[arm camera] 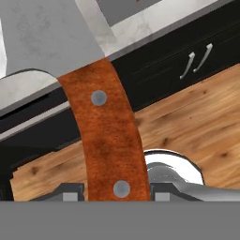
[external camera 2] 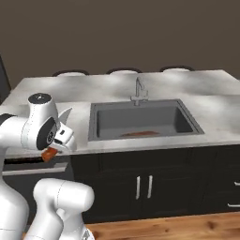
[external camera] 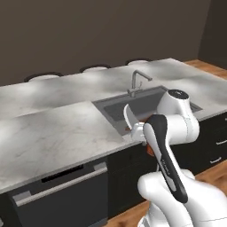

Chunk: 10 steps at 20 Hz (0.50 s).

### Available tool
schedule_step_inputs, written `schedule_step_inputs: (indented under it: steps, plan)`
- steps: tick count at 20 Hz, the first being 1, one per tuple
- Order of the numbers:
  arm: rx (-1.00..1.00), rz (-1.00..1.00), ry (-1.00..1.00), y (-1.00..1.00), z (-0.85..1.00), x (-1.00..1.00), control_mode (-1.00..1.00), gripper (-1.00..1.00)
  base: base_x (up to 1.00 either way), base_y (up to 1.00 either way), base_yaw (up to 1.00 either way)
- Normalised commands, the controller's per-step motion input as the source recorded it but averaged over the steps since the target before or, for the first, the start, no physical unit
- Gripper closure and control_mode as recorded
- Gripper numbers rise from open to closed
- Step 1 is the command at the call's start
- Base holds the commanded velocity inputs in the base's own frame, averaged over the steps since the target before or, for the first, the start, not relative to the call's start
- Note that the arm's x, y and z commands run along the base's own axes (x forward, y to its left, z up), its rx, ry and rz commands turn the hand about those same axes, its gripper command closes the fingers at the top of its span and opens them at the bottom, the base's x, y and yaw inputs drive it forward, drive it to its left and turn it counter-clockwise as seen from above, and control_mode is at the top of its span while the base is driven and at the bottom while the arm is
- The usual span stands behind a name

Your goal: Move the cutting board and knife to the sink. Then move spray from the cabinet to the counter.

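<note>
My gripper (external camera: pixel 140 134) (external camera 2: pixel 59 143) is shut on the knife (external camera: pixel 129 116), hanging over the counter's (external camera: pixel 57 128) front edge, just left of the sink (external camera: pixel 148 103) (external camera 2: pixel 140 119). The orange-red handle (arm camera: pixel 105 136) runs up between my fingertips (arm camera: pixel 70 192), and the broad pale blade (external camera 2: pixel 64 115) points upward. The reddish-brown cutting board (external camera 2: pixel 138 134) lies flat on the bottom of the dark basin. A thin silver faucet (external camera: pixel 138 82) (external camera 2: pixel 138 92) stands behind the sink.
A dishwasher front with a silver bar handle (external camera: pixel 62 186) sits under the counter on the left. Dark cupboard doors with silver handles (external camera 2: pixel 143 187) are below the sink. Round stool tops (external camera: pixel 42 76) line the far side. The floor (arm camera: pixel 187 122) is wood.
</note>
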Motion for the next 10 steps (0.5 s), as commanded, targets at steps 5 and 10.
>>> schedule_step_inputs:
  steps: [5,10]
  plan:
    - [0.00,0.00,0.00,0.00,0.00,0.00,1.00,1.00,0.60,-0.44,0.19]
    - [0.00,0.00,0.00,0.00,0.00,0.00,1.00,1.00,0.61,-0.36,0.29]
